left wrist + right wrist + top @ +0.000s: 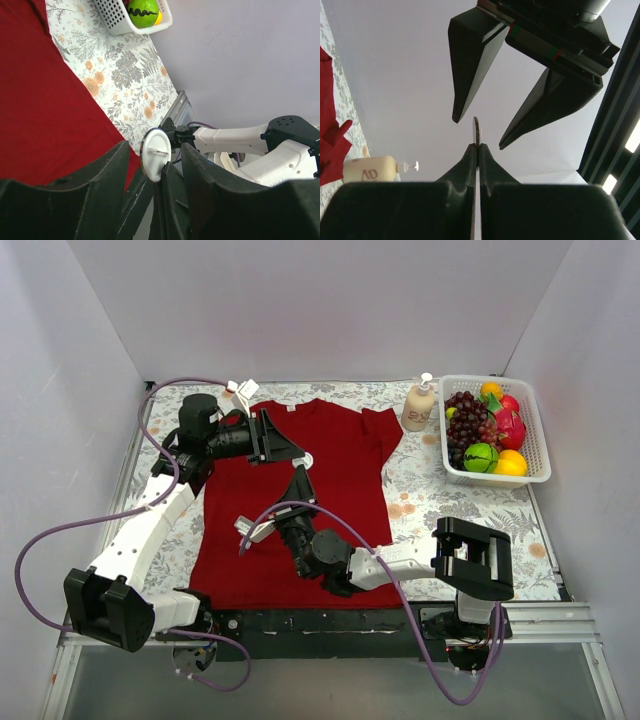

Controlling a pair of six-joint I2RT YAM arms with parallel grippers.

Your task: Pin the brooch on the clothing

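Note:
The dark red T-shirt [350, 475] lies flat on the floral cloth; it also shows in the left wrist view [40, 100]. My right gripper [299, 483] is shut on the edge of the brooch [306, 460] and holds it flat above the shirt's chest. In the right wrist view the brooch [476, 131] is edge-on above my shut right gripper [477, 146]. In the left wrist view the brooch [156, 153] shows its white back with the pin bar. My left gripper [155, 146] is open, one finger on either side of the brooch, not touching it.
A white basket [535, 430] of fruit stands at the back right, and a lotion bottle [418, 405] is beside it near the shirt's sleeve. The bottle also shows in the right wrist view [370, 170]. Grey walls close in three sides.

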